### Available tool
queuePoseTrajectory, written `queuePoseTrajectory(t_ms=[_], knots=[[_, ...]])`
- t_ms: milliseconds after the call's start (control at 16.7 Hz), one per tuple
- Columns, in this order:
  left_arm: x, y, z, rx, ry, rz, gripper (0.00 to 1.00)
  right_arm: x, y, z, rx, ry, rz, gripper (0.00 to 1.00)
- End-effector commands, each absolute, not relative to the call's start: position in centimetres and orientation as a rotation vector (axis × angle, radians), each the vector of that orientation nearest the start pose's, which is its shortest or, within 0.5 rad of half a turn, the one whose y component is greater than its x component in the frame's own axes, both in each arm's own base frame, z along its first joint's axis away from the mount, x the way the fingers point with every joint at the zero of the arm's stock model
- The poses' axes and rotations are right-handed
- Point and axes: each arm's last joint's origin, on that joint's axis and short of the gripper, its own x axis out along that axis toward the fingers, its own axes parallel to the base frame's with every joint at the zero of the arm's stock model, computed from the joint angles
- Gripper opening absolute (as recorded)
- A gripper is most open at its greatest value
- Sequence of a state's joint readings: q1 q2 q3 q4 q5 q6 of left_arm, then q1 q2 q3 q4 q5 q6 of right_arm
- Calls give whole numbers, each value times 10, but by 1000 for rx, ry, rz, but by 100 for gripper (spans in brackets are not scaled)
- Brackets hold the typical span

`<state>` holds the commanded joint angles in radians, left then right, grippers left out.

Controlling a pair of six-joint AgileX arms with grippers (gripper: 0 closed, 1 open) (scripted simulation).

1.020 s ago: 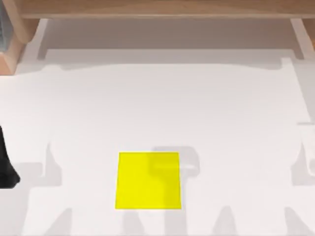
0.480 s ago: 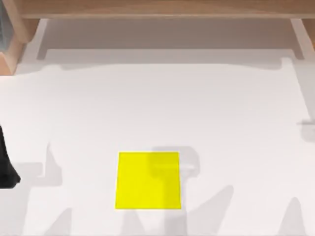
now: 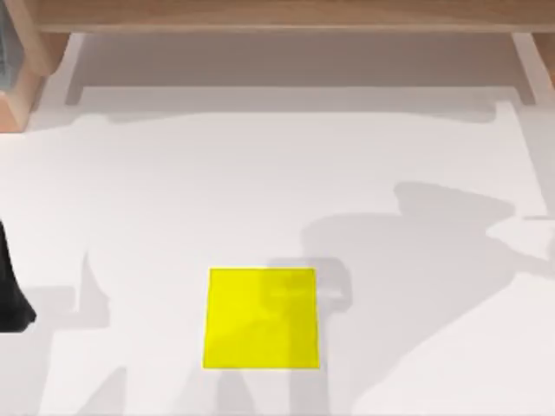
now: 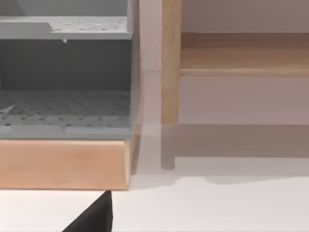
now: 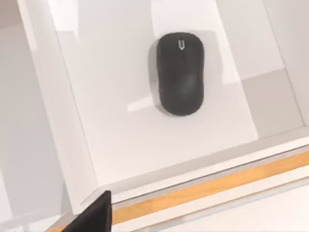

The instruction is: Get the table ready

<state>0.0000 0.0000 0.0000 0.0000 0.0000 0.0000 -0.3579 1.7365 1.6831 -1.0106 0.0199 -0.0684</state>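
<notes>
Tabletop: my white tabletop (image 3: 277, 191) spreads across almost the whole top view, from the shelf at 12 o'clock down to the near edge at 6 o'clock.
Yellow mat: a small yellow square mat (image 3: 261, 318) lies flat on the tabletop toward 6 o'clock, a little to the 7 o'clock side of centre.
Shelf: a light wooden shelf (image 3: 277, 15) runs along the 12 o'clock edge; my left wrist view shows its upright post (image 4: 170, 63) and a board (image 4: 244, 60) behind.
Grey rack: a grey perforated rack (image 4: 65, 72) sits on a wooden base (image 4: 63, 163), at about 10 o'clock on the tabletop.
Mouse: in my right wrist view a black computer mouse (image 5: 180, 72) rests inside a white tray (image 5: 63, 130) with an orange-striped rim.
Left arm: a dark part of it (image 3: 12, 295) stands at the 9 o'clock edge.
Left pincer: I cannot tell whether it is released or clenched.
Right pincer: I cannot tell its state either.
</notes>
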Motion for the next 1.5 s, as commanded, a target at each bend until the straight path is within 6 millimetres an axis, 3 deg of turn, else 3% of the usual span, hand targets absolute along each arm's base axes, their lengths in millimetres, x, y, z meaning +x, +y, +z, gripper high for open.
queuePoseTrajectory(t_ms=[180,300,480,660,1200,1500], knots=[[106,-1,160,0,0,0,100,404,-152,278,134,1239,-269,100],[106,-1,160,0,0,0,100,434,-163,244,144,1332,-243,100],[106,-1,160,0,0,0,100,463,-172,200,154,1425,-208,100],[106,-1,160,0,0,0,100,476,-175,175,162,1464,-187,100],[106,-1,160,0,0,0,100,478,-176,171,163,1471,-183,100],[106,-1,160,0,0,0,100,459,-182,211,159,1468,-181,100]])
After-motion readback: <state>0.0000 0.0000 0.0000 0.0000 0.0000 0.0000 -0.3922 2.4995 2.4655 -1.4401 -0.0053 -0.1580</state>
